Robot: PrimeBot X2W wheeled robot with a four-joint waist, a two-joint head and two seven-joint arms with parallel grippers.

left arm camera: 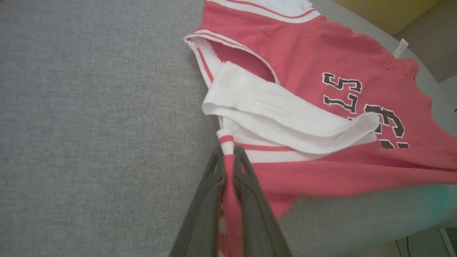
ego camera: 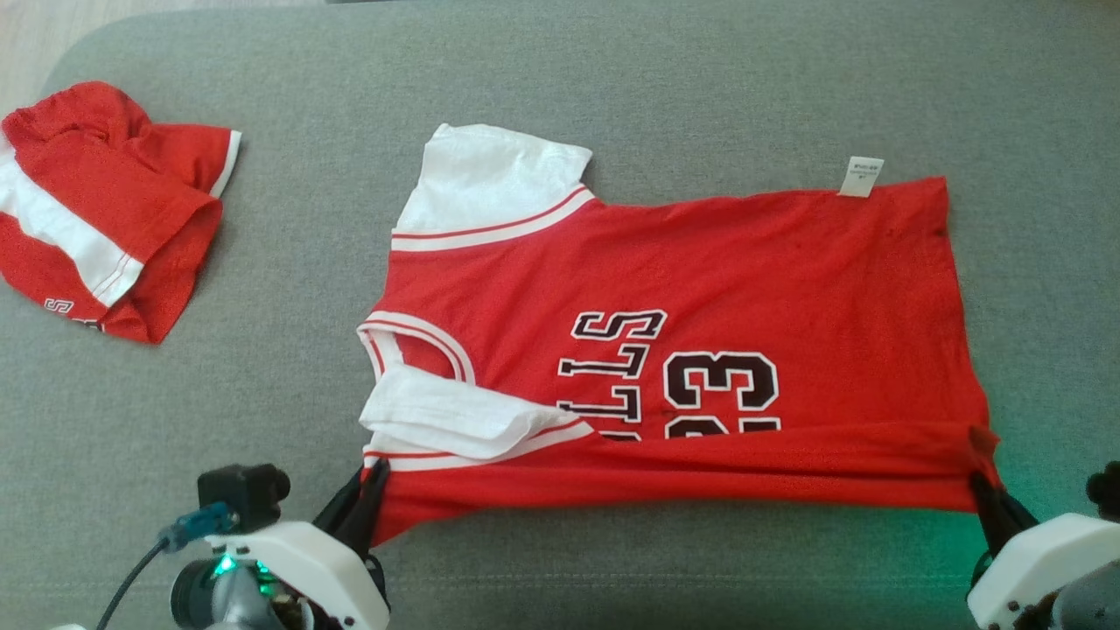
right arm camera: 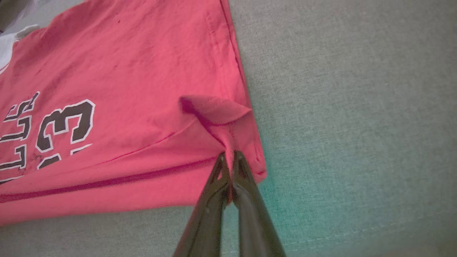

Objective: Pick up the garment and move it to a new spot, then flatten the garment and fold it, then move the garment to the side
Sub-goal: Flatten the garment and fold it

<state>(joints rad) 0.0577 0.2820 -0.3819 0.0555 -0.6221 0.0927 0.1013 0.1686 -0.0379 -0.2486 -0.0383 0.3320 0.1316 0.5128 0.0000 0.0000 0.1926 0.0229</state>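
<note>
Red jersey cloth is what both my grippers have hold of. My left gripper point(ego camera: 371, 477) is pressed together on the shoulder end of the near edge of the garment point(ego camera: 700, 262), with the striped trim point(left arm camera: 225, 137) bunched between its fingers. My right gripper point(ego camera: 980, 481) is pinching the hem corner of that same edge.

The garment lies spread across the middle of the grey padded surface point(ego camera: 612, 70), collar toward its left edge and hem toward its right, number side up. Its near edge is raised and rolled a little onto the front.

I judge that the two grips sit at opposite ends so the edge runs taut and straight between them. That would let me carry it toward the far edge and lay one clean lengthwise fold. The near white sleeve point(ego camera: 455, 416) lies turned in on the chest, so it should tuck inside.

A second red garment point(ego camera: 105, 210) sits crumpled near the far left corner, well apart and out of the fold's way.
</note>
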